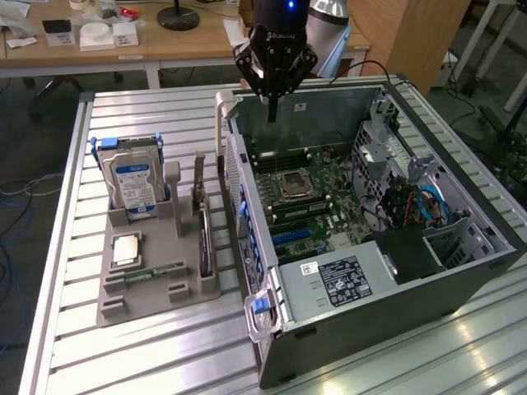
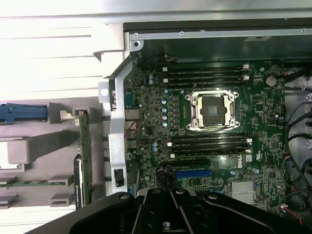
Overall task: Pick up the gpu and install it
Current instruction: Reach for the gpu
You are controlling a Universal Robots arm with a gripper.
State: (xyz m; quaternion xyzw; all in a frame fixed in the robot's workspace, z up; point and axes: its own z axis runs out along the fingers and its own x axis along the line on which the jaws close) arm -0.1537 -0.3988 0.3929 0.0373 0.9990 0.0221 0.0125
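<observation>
Fingers pressed together, gripping nothing, hang above the rear part of the open computer case, over its motherboard. The gpu stands on its long edge in a slot of the grey holder, on the side nearest the case and well apart from the fingers. A hard drive with a blue label stands upright in the same holder. Holder and case sit side by side on the slatted tabletop, the holder toward the edge at the exterior view's left.
</observation>
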